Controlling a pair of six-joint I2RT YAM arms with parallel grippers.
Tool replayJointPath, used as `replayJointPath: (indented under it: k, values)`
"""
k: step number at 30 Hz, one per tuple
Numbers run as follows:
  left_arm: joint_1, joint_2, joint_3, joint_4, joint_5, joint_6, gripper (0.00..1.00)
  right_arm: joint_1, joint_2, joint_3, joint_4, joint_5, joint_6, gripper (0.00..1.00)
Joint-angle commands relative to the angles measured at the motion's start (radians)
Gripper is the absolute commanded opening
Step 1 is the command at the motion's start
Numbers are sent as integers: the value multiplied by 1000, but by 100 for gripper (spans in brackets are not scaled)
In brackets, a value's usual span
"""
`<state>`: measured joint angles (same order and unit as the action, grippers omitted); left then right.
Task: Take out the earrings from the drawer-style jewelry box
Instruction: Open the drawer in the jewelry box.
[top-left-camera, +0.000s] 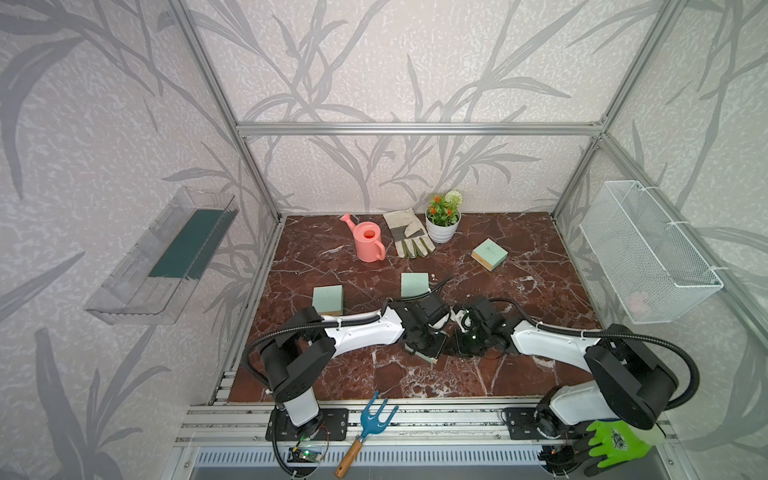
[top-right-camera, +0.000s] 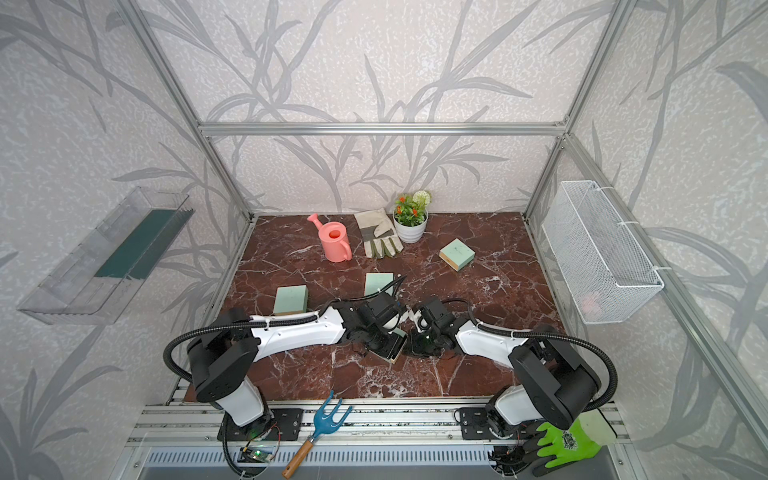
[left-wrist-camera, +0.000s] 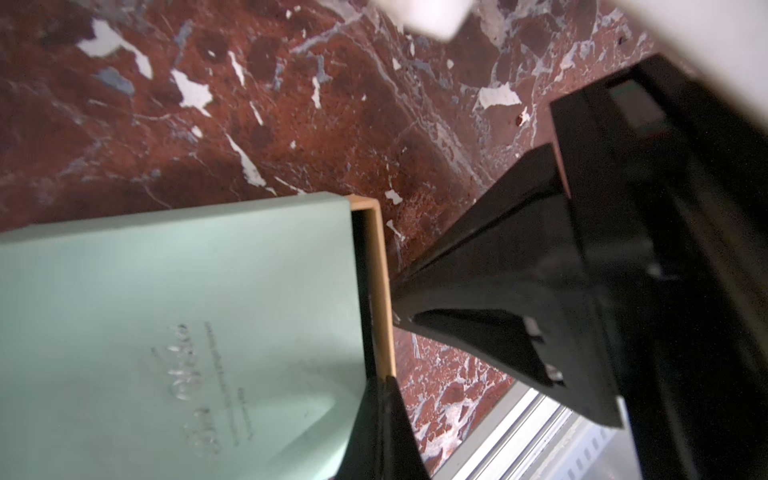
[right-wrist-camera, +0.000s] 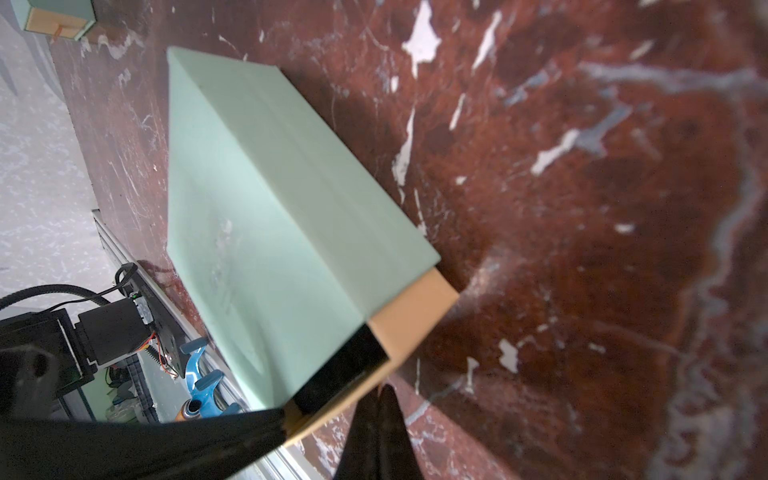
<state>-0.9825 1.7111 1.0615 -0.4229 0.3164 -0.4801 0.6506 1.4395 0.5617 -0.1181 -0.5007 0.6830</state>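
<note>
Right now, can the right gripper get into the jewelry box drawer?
Probably not: the drawer is out only a sliver, leaving a narrow dark gap, and the shut right gripper sits outside its front. No earrings show.

obstacle: left arm (top-left-camera: 365, 332) and right arm (top-left-camera: 552, 340) meet over jewelry box (left-wrist-camera: 187, 311) | free: bare marble tabletop (top-left-camera: 415, 382) in front

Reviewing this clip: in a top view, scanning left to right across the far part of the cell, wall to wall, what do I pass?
Clear wall shelf → pink watering can → work glove → potted plant → mint box → white wire basket.
</note>
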Motion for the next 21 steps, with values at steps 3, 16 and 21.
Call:
replayJointPath:
  k: [3, 16, 21]
  values:
    - [-4, 20, 28, -35, -37, 0, 0, -15, -40, -5, -36, 5, -5, 0]
    - [-4, 32, 44, -56, -70, -2, 0, -35, -77, -42, -51, 7, -10, 0]
    - [-4, 31, 51, -66, -82, 0, 0, -47, -85, -60, -52, 8, -12, 0]
